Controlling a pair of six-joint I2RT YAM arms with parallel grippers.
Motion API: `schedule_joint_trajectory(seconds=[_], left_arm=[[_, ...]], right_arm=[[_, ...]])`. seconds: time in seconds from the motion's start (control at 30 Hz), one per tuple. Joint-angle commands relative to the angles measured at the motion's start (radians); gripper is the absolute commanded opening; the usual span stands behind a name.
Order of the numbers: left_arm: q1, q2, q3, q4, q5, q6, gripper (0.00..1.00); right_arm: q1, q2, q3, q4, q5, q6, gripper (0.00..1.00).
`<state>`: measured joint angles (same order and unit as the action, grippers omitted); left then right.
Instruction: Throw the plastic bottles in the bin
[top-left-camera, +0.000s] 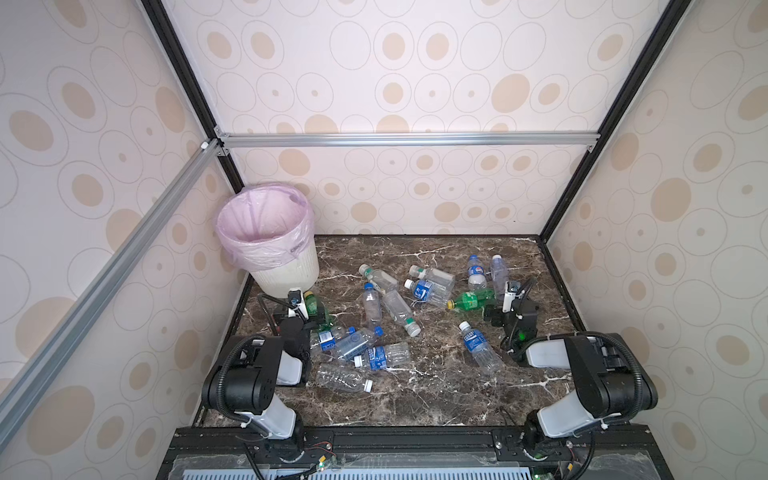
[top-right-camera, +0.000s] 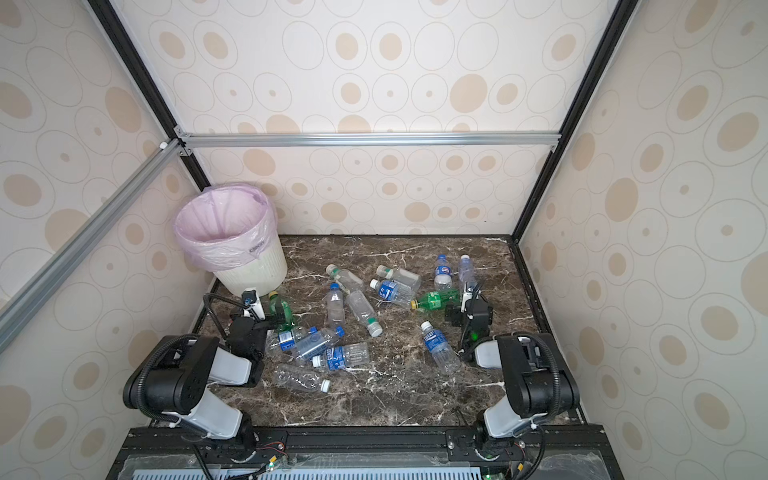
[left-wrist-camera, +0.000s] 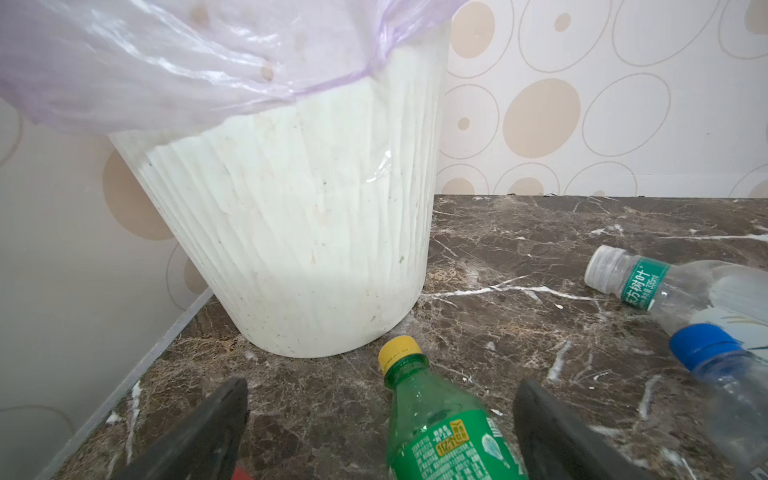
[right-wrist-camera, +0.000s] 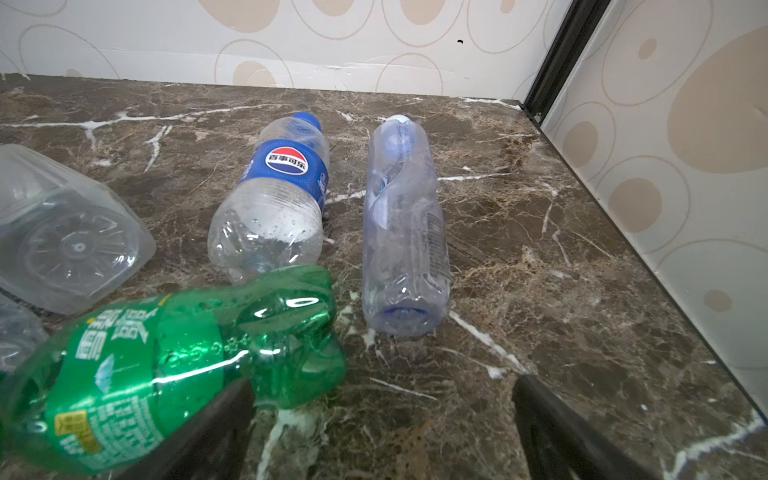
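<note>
Fingers (left-wrist-camera: 199, 432) of my left gripper (left-wrist-camera: 382, 388) were spread wide, and a green bottle (left-wrist-camera: 440, 436) lay loose between them, its yellow cap (left-wrist-camera: 401, 351) pointing at the bin (left-wrist-camera: 299, 232) just beyond. My right gripper (right-wrist-camera: 384, 386) was spread too, over bare marble tabletop (right-wrist-camera: 415, 415), a second green bottle (right-wrist-camera: 166, 365) just beside one finger. Farther on lay a Pepsi-labelled bottle (right-wrist-camera: 274, 199) and a bluish bottle (right-wrist-camera: 403, 232), side by side. The bin stood in the far left corner of the tabletop, pink bag (top-left-camera: 266, 224) over its rim.
</note>
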<state>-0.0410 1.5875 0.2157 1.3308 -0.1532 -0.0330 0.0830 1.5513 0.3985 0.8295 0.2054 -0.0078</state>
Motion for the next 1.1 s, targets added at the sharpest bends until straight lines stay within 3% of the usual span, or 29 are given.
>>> schedule_joint_trajectory(seconds=[0.0,0.9,1.07], left_arm=[[0.001,-0.008,0.008,0.030,0.017,0.021,0.99],[0.000,-0.007,0.011,0.024,0.021,0.020,0.99],[-0.002,-0.051,0.000,0.011,-0.007,0.018,0.99]], right_arm=[[-0.004,-0.009,0.015,-0.006,-0.004,0.003,1.00],[-0.005,-0.011,0.014,-0.006,-0.005,0.003,1.00],[-0.005,-0.022,0.011,0.013,0.037,0.009,1.00]])
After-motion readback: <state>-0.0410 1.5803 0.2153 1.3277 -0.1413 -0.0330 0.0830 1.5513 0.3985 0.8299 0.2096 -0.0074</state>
